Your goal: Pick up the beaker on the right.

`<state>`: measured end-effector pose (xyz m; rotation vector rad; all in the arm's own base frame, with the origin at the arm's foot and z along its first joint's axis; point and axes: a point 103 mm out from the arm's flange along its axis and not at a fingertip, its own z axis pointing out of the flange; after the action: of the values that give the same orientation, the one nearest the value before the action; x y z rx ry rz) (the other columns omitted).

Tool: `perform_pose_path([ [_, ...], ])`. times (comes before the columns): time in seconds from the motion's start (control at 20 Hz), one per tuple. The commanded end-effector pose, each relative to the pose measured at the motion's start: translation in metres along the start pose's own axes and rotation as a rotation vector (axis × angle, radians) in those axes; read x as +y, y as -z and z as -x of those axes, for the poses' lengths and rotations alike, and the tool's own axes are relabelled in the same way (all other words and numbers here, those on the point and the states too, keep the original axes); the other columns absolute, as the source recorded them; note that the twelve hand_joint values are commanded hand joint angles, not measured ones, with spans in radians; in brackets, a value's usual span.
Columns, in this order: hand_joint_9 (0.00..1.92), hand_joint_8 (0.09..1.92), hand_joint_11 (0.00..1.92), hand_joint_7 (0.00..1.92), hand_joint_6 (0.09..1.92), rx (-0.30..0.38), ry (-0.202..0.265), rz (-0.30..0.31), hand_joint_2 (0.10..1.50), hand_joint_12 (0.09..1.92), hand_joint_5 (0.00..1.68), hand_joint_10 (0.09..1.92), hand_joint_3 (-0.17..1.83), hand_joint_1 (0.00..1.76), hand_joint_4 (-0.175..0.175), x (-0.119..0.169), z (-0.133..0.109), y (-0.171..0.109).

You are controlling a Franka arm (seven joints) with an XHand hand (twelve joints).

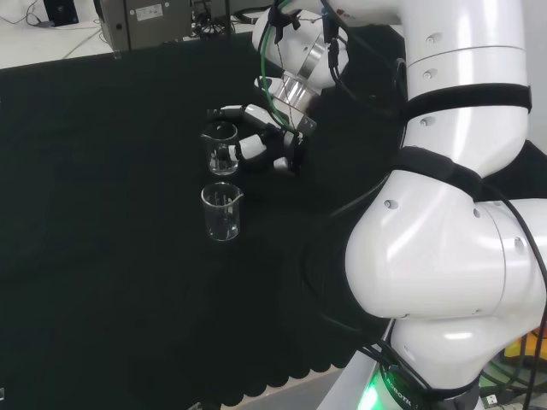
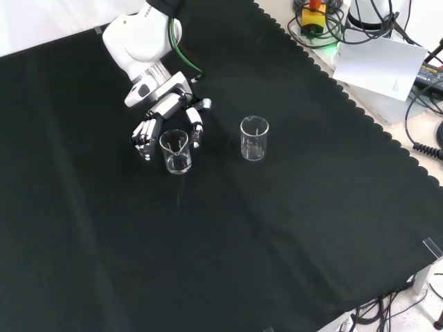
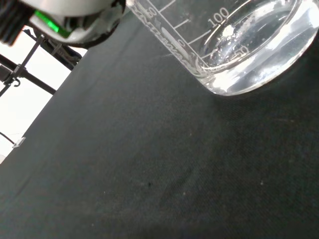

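- Closing on the near beaker: clear glass, upright on the black cloth, well in from every edge and nearer the far edge in the front view.
- Hand is just behind it in the front view, fingers and thumb spread to either side of the glass, relaxed, not yet curled round it; can't tell if they touch.
- Head view: hand is just right of this beaker.
- Wrist view: beaker base is flat on the cloth, so not lifted.
- Judged step: wrap fingers and thumb round mid-wall, below the rim, then lift straight up.
- Risk: glass may slip or tip if pushed sideways.
- Second beaker stands apart, to the right in the front view; keep clear.
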<state>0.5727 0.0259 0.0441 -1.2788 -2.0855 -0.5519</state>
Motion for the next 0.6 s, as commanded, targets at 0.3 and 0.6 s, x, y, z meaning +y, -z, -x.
perform_pose_path([
  [0.3, 0.55, 0.7, 0.18, 0.38, 0.09, 0.024, 0.007, -0.001, 0.51, 1.36, 0.55, 0.6, 0.67, 0.89, -0.051, 0.006, -0.007, -0.013],
  [0.6, 0.6, 0.71, 0.21, 0.43, 0.09, 0.059, 0.021, -0.003, 0.51, 1.35, 0.59, 0.59, 0.67, 0.9, -0.052, 0.004, 0.0, -0.014],
])
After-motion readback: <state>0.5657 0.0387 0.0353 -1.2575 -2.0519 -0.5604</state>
